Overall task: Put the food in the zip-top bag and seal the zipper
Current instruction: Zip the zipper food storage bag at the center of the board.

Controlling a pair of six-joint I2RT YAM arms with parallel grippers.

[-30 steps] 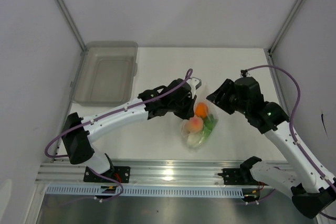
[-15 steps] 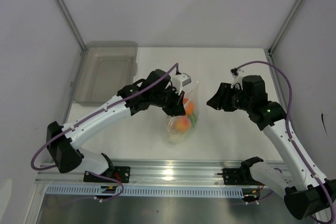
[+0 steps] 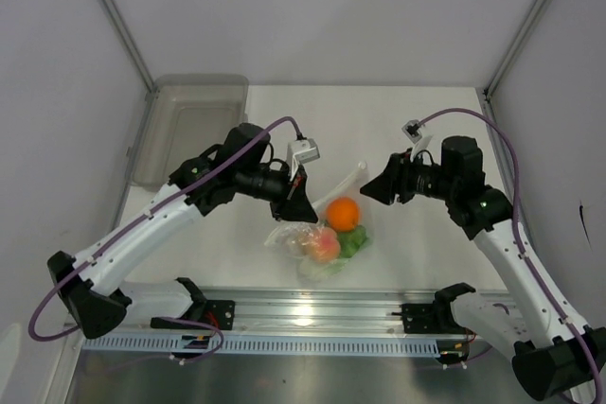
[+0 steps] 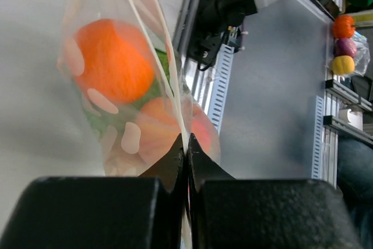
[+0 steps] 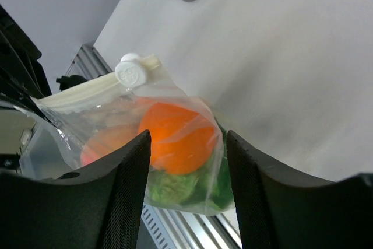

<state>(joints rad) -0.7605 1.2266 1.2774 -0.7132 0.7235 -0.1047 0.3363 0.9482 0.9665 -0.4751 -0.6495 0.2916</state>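
The clear zip-top bag (image 3: 317,237) hangs from my left gripper above the front part of the table, its pale zipper strip (image 3: 347,180) running up to the right. Inside it are an orange fruit (image 3: 342,214), a second orange-pink fruit (image 3: 325,247) and green lettuce (image 3: 355,241); I cannot make out the pale lump. My left gripper (image 3: 301,202) is shut on the bag's zipper edge (image 4: 185,138), with both fruits (image 4: 111,59) showing just beyond its tips. My right gripper (image 3: 371,186) is open just right of the strip. In the right wrist view (image 5: 187,138) the bag (image 5: 245,161), white slider (image 5: 133,73) and orange fruit (image 5: 175,135) lie ahead of it.
A rigid translucent grey bin (image 3: 189,130) stands at the back left. The aluminium rail (image 3: 303,309) runs along the table's near edge, close below the bag. White walls close in the left, right and back.
My left gripper has drawn back to the left along the zipper edge, and the bag has shifted left and nearer the rail. My right gripper has stayed open, moving slightly up and left.
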